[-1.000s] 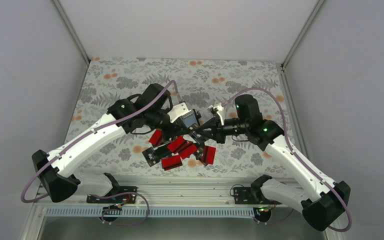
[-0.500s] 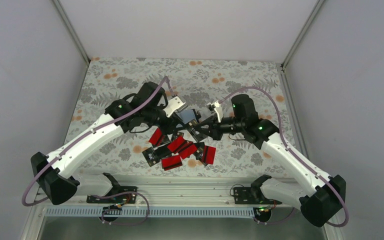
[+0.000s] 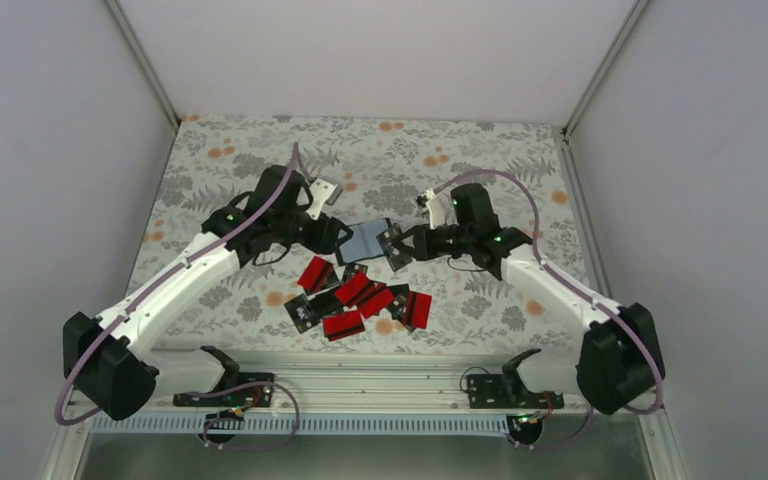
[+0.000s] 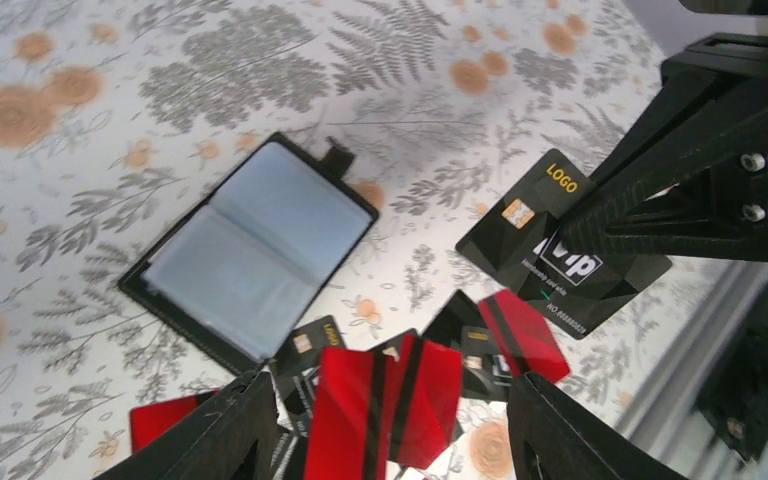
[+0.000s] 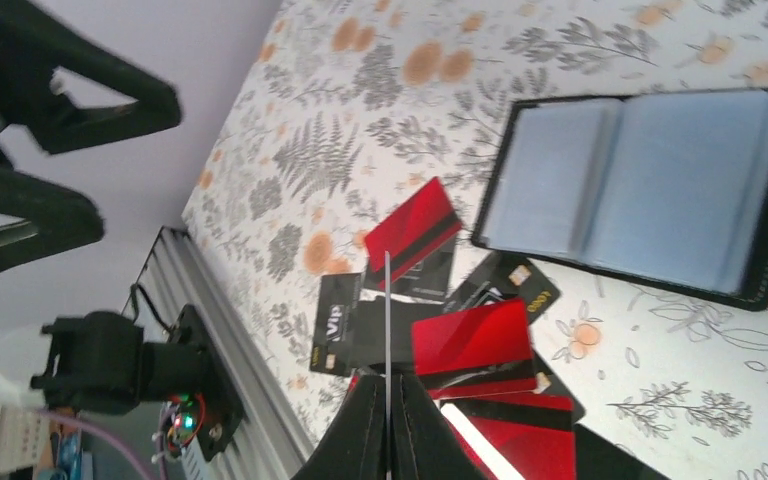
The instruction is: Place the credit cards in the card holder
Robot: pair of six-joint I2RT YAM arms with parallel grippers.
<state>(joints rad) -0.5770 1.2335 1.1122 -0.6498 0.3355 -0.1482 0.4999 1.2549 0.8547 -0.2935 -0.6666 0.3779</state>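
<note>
card holder (image 3: 365,240) far side — free | near side — credit cards (image 3: 360,298) | flanks — left end effector (image 3: 339,234), right end effector (image 3: 399,247)

Top camera: fixed above and behind the arms, looking down on the whole table (image 3: 230,160). Wrist cameras: close and oblique, facing the table. All three share the holder (image 3: 364,241) and cards (image 3: 345,322).
</note>
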